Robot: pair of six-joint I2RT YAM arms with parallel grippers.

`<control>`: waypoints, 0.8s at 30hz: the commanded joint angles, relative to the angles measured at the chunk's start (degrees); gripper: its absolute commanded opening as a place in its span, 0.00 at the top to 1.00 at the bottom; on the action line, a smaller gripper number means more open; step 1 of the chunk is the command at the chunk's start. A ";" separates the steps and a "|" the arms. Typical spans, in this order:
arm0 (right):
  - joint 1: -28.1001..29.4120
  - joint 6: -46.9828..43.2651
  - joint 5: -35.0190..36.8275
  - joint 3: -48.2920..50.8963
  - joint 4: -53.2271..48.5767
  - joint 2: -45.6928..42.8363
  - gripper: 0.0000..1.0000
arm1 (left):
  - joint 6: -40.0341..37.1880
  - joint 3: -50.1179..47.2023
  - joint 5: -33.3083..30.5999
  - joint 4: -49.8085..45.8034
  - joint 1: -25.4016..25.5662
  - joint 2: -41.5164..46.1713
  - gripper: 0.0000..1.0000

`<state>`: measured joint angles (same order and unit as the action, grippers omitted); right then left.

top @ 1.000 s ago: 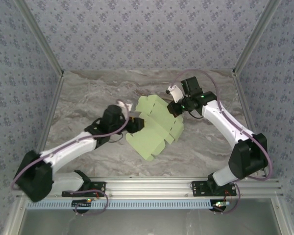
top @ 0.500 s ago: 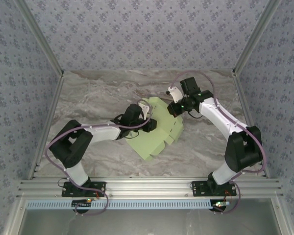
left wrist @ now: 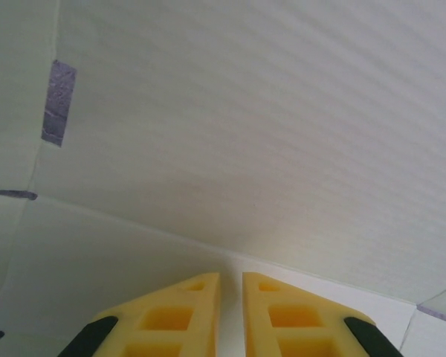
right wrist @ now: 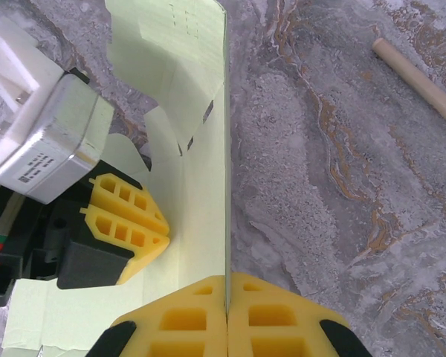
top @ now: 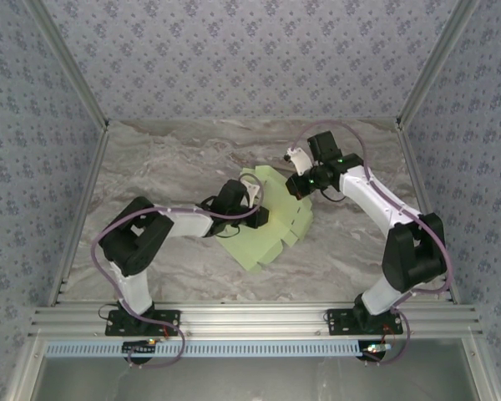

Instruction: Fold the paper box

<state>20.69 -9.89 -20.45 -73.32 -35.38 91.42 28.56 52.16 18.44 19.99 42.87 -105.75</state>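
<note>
The paper box (top: 274, 232) is a pale green die-cut sheet lying mid-table, with one panel stood upright. My right gripper (top: 295, 187) is at its far right edge. In the right wrist view this gripper (right wrist: 227, 277) is shut on the upright panel (right wrist: 208, 149), which runs edge-on up from between the fingers. My left gripper (top: 260, 215) rests on the sheet from the left, with its fingers (right wrist: 134, 223) lying on the card beside the upright panel. In the left wrist view its jaws (left wrist: 231, 277) are nearly together, with nothing in the slit, and pale card (left wrist: 245, 111) is just ahead.
A thin tan wooden stick (right wrist: 420, 80) lies on the marble table (top: 150, 167), to the right of the upright panel. Patterned walls close in the table at the back and on both sides. Bare marble surrounds the sheet.
The left arm has folded and carried its gripper to the right onto the sheet, and its jaws have closed down. The right gripper has barely moved and keeps its hold on the panel.
</note>
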 commanded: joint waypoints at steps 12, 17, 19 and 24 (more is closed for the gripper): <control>-0.35 -0.78 1.49 2.38 3.29 2.36 1.00 | -0.08 2.05 -0.76 4.49 0.71 -5.68 0.86; 1.33 -1.47 4.93 3.87 4.46 1.85 1.00 | -0.08 1.67 -2.41 5.13 1.46 -6.55 0.87; 2.75 -1.37 6.38 4.49 5.17 1.41 1.00 | -0.01 1.27 -3.45 5.72 1.99 -6.87 0.87; 6.52 -0.59 10.87 9.00 8.60 -0.86 1.00 | 1.76 -1.19 -7.34 10.04 3.83 -7.73 0.88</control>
<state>24.43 -10.76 -11.92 -67.13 -27.09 91.77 29.06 52.60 13.32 26.83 45.12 -111.87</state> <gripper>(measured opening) 0.070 0.124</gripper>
